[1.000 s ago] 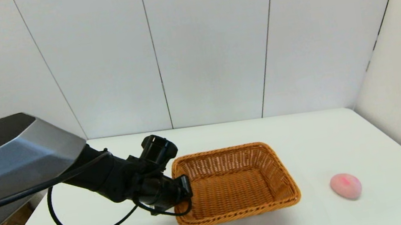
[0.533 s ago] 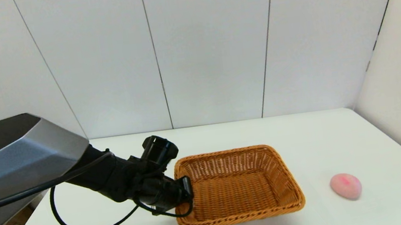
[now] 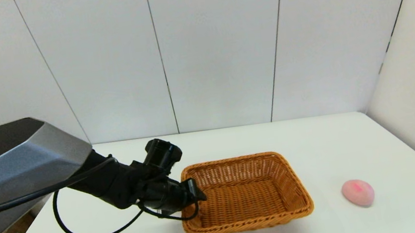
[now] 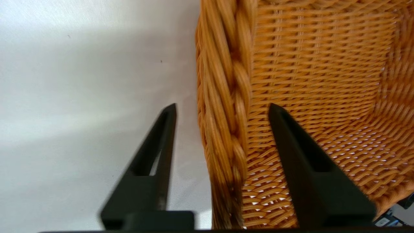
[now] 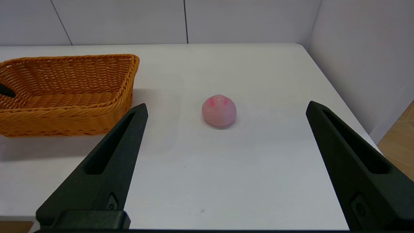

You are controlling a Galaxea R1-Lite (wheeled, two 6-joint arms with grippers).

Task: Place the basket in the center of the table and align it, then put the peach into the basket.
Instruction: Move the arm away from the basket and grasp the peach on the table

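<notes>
wicker basket (image 3: pixel 245 193) sits roughly mid-table, a bit toward our right, long axis running left-right, sides near parallel w/ the table (image 3: pixel 235 141) edges. our left gripper (image 3: pixel 194 192) is at its left short wall. wrist cam shows the fingers spread, straddling the braided rim: one finger outside over bare table, other inside over the woven floor. gaps show both sides of the rim, so we're not clamping it; looks like we've let go or are abt to.

peach (image 3: pixel 357 193) lies on bare table to the right of the basket, well apart from it, near the front-right corner. nothing in the basket yet.

right gripper (image 5: pixel 226 110) is held up at the table's near-right side, fingers wide apart, peach centred btwn them but farther out, not touched. basket is off to that gripper's left.

key relation for next move: peach is straight ahead of the right gripper & far from the left one, so we judge right arm takes it: reach fwd, close, lift, carry left over the basket's right short wall. left gripper needs to clear the rim first, w/o dragging the basket off line.
</notes>
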